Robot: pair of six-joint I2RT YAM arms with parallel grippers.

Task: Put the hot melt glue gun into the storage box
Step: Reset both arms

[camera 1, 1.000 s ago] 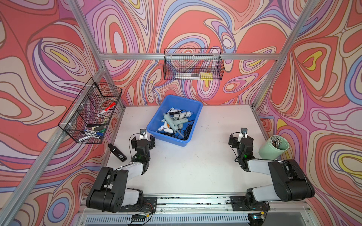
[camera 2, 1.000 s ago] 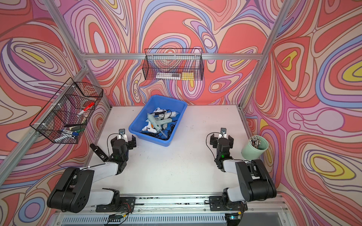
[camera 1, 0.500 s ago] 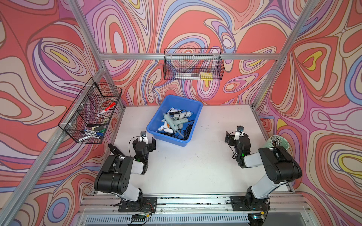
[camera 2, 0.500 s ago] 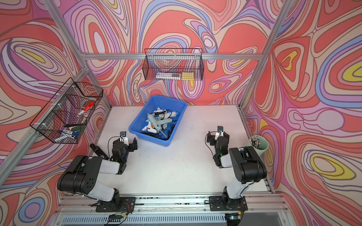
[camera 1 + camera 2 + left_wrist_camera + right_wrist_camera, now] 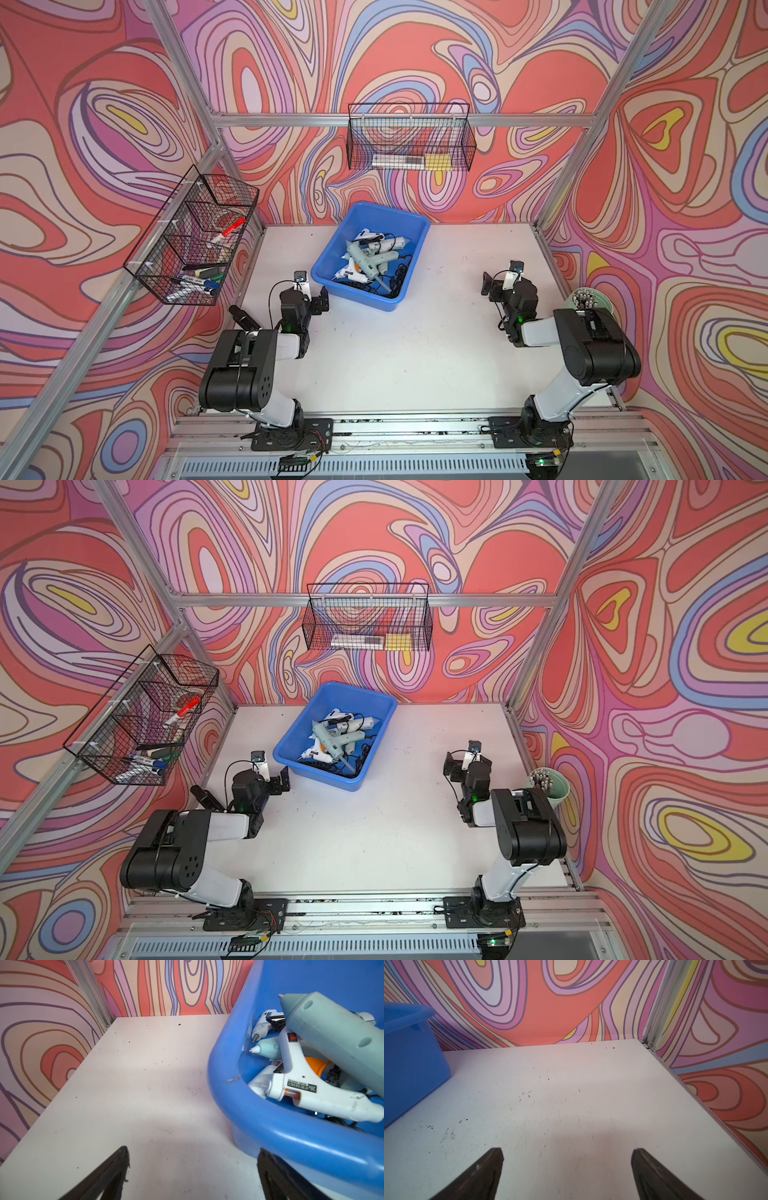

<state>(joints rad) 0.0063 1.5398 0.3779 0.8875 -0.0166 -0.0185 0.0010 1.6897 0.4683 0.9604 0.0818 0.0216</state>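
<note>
Lying heaped inside the storage box (image 5: 353, 298), the hot melt glue guns (image 5: 370, 261) sit, in a top view, at two o'clock from the nearer left gripper (image 5: 192, 1149), its jaws spread and empty like the right gripper's (image 5: 566, 1149).

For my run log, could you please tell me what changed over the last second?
Both arms folded up, elbows rising; the right arm now hides part of the mint cup. The left tool and right tool barely shifted, open and empty; nothing was gripped or released. The storage box and its glue guns stayed put.
</note>
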